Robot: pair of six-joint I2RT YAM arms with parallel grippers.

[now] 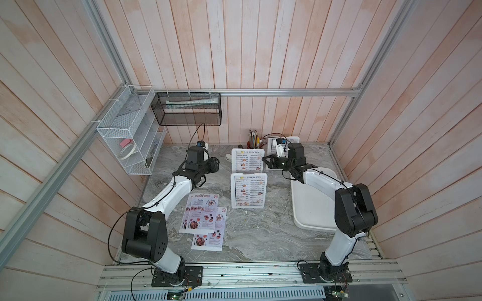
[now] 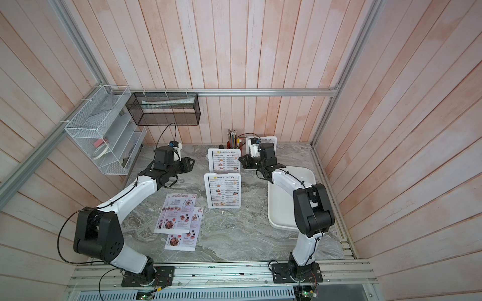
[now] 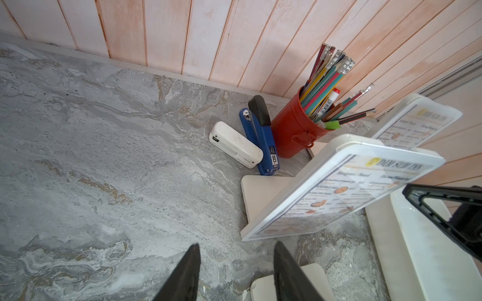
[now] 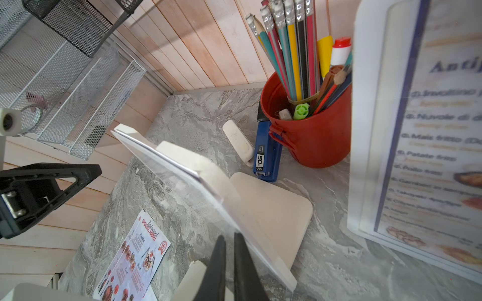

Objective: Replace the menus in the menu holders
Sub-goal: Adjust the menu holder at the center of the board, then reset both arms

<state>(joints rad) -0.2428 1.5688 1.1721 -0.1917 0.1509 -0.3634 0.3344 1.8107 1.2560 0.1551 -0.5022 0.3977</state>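
"Where are the menus?"

"Dim Sum Inn menus (image 1: 247, 192) stand in the 3 white holders (image 1: 247, 206). Red Special Menu sheets (image 1: 202, 212) lie flat, overlapping, on the table (image 1: 260, 234) near the left arm."

"And the grippers?"

"The left gripper (image 3: 237, 263) hangs spread and empty. The right gripper (image 4: 229, 247) is pinched together at the middle holder (image 1: 233, 161)'s edge. Whether it's holding anything, I can't tell."

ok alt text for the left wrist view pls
The open left gripper hovers over a grey marble tabletop, just short of a white menu holder showing a Dim Sum Inn menu. Beyond it sit a red pencil cup, a blue stapler and a white stapler.
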